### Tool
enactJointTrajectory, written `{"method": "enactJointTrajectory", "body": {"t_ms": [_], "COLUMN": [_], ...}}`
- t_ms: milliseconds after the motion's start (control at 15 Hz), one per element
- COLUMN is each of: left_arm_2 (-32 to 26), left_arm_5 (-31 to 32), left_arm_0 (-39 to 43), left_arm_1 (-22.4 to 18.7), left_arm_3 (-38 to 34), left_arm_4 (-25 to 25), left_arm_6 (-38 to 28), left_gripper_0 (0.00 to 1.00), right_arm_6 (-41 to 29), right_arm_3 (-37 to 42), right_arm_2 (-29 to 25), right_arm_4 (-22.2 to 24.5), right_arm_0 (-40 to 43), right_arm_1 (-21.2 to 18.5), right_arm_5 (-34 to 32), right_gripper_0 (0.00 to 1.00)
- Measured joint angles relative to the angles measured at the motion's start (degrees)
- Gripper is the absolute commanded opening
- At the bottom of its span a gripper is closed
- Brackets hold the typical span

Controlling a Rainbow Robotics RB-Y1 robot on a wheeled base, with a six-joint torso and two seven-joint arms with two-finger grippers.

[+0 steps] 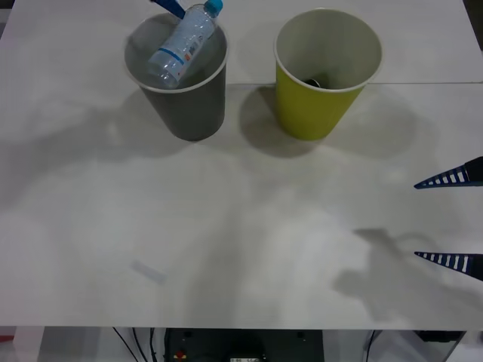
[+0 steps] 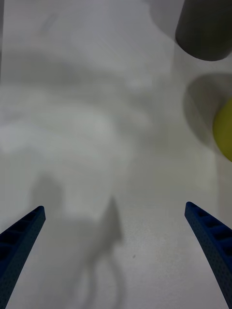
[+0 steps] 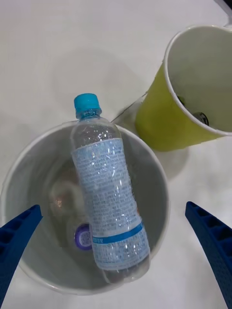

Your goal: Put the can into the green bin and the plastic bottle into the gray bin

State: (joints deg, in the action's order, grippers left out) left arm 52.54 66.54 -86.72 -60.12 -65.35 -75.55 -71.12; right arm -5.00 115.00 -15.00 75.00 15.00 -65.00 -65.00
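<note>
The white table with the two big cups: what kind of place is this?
Probably a robot test bench for sorting recyclables. A bare white table holds a gray bin with a plastic bottle inside and a green bin; blue gripper fingers wait nearby.

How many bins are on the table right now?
2. The gray bin stands on the robot's left with the plastic bottle leaning inside; the green bin stands beside it, apart, on the right.

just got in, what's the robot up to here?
Sorting trash. The plastic bottle leans inside the gray bin, cap over the rim, with the open left gripper above it. A dark object lies in the green bin. The right gripper is open at the table's right edge.
</note>
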Motion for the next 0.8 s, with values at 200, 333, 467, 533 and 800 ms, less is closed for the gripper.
{"method": "enactJointTrajectory", "body": {"t_ms": [200,333,467,533,800], "left_arm_2": [0.7,0.6,0.6,0.6,0.6], "left_arm_5": [0.1,0.1,0.1,0.1,0.0], "left_arm_0": [2.8,5.0,7.1,8.0,13.1], "left_arm_1": [-5.5,-8.8,-12.7,-14.5,-20.6], "left_arm_3": [-3.9,-5.9,-9.1,-10.5,-14.0], "left_arm_4": [6.6,10.2,13.3,14.5,19.8], "left_arm_6": [6.1,8.3,9.9,11.6,23.2], "left_gripper_0": [1.00,1.00,1.00,1.00,1.00], "right_arm_6": [0.0,0.0,0.0,0.0,0.0], "right_arm_3": [0.0,0.0,0.0,0.0,0.0], "right_arm_2": [0.0,0.0,0.0,0.0,0.0], "right_arm_4": [0.0,0.0,0.0,0.0,0.0], "right_arm_0": [0.0,0.0,0.0,0.0,0.0], "right_arm_1": [0.0,0.0,0.0,0.0,0.0], "right_arm_5": [0.0,0.0,0.0,0.0,0.0], "right_gripper_0": [1.00,1.00,1.00,1.00,1.00]}}
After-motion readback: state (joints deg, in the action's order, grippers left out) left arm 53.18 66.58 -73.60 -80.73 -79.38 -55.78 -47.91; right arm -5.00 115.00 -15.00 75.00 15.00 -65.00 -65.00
